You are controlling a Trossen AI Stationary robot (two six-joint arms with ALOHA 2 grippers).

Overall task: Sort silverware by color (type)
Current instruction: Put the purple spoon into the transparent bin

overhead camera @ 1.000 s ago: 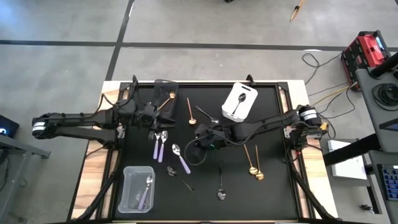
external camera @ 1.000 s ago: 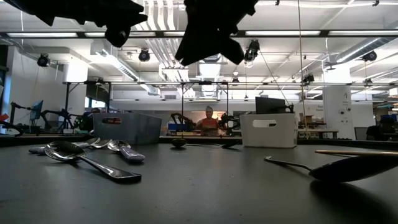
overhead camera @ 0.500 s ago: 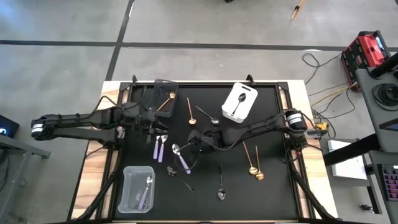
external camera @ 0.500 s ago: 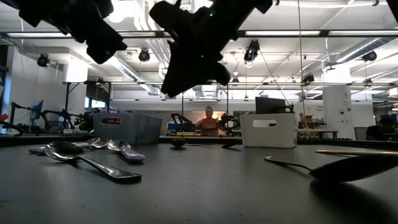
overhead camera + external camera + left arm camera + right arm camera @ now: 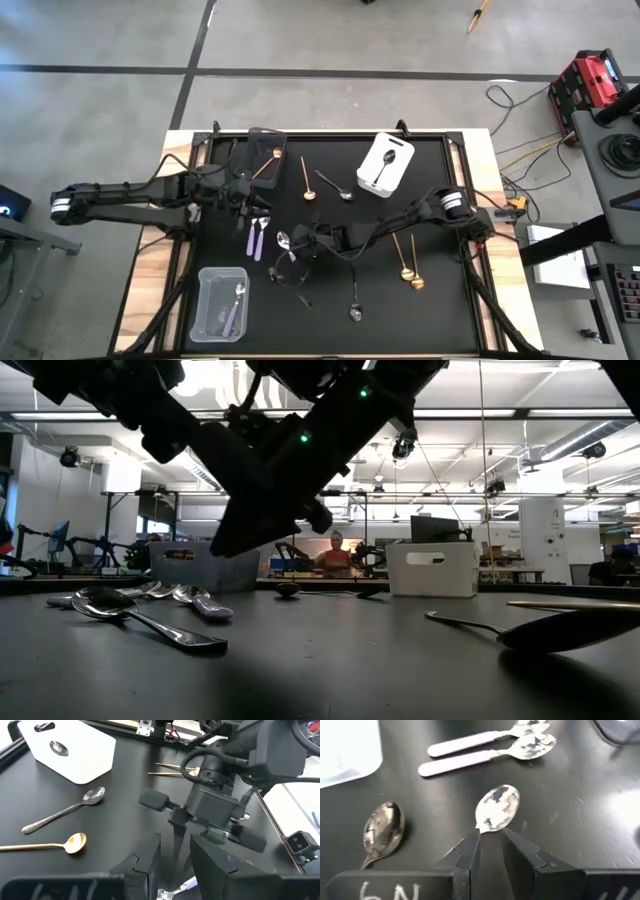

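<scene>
The right gripper [image 5: 292, 250] reaches low over the middle of the black table [image 5: 440, 300], and in its wrist view its two fingers [image 5: 470, 851] stand slightly apart on either side of the neck of a lilac-handled spoon [image 5: 497, 809], just behind the bowl; the handle is hidden under the gripper, and whether the fingers press the spoon or only straddle it I cannot tell. This spoon lies on the table, bowl up. Just beyond it lie two more lilac-handled spoons [image 5: 485, 747] side by side, and beside it a dark spoon [image 5: 382, 826].

The left gripper [image 5: 247, 197] hangs above the table near the pair of lilac spoons, fingers [image 5: 150, 857] a little apart with nothing between them.

From above, a dark bin [image 5: 268, 135] at the far edge holds a gold spoon [image 5: 268, 161]. A white bin [image 5: 398, 146] holds a dark spoon [image 5: 385, 167], and a clear bin [image 5: 205, 290] at the near left holds a lilac-handled spoon [image 5: 235, 305]. Loose on the table are another gold spoon [image 5: 306, 182], a dark spoon [image 5: 334, 186] next to it, two gold spoons [image 5: 406, 260] to the right and a dark one [image 5: 355, 297] near the front.
</scene>
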